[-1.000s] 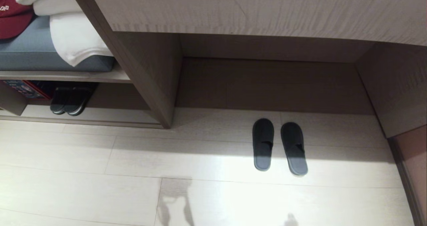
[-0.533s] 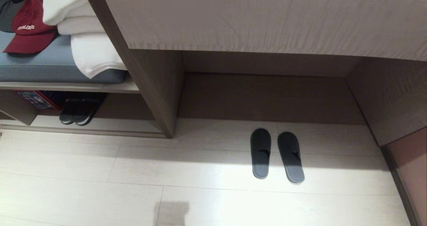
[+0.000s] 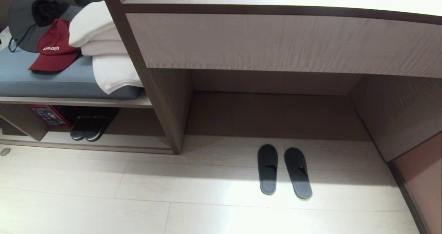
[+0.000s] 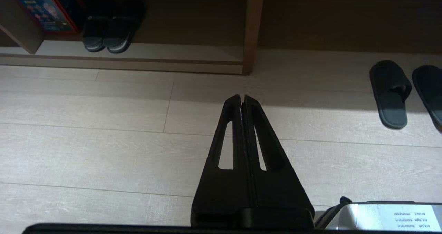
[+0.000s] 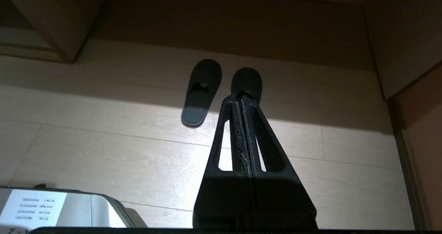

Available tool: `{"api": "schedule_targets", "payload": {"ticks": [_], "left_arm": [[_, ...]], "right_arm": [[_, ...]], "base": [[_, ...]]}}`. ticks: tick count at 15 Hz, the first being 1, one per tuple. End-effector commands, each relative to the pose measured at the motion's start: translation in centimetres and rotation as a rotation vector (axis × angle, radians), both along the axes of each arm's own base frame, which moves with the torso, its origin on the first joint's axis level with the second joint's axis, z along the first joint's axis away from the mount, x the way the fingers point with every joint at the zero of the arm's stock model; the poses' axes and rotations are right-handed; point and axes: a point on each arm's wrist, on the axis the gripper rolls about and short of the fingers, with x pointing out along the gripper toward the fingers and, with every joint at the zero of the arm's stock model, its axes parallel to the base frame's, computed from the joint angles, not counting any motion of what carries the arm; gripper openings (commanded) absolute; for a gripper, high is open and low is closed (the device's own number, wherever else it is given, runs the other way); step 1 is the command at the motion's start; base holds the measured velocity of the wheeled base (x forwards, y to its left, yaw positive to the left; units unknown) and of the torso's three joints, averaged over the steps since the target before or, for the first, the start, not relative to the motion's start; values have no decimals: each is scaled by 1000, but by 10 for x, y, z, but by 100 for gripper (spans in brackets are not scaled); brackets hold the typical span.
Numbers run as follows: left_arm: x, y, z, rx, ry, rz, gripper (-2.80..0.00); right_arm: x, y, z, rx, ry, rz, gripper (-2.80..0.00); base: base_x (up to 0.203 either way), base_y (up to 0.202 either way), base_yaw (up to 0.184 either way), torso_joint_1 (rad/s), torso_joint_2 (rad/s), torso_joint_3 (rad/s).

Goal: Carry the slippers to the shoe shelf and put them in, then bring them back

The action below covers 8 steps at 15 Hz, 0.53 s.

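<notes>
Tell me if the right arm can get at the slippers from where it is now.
Probably yes. The slippers lie side by side on open floor before the desk recess, nothing around them. The right end effector, shut, hangs above and short of them, so it must open and descend.

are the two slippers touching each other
Apart. The head view shows a strip of pale floor between the slippers along their whole length; the right wrist view shows the same gap.

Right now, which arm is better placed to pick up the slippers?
Right, probably. The right gripper points almost straight at the slippers on the floor; from the left gripper they lie far off to one side. Both jaws shut, neither holding anything.
</notes>
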Motion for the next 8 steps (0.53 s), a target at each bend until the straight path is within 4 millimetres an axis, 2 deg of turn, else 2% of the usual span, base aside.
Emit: {"api": "schedule_targets", "payload": {"ticks": [1,8], "left_arm": [[0,0,0,-1,2,0,-280],[0,0,0,-1,0,1,-280]], "right_arm": [[0,0,0,-1,1,1,-280],[0,0,0,0,0,0,-280]], "base": [[0,0,0,2,2,195],[0,0,0,1,3,203]]}}
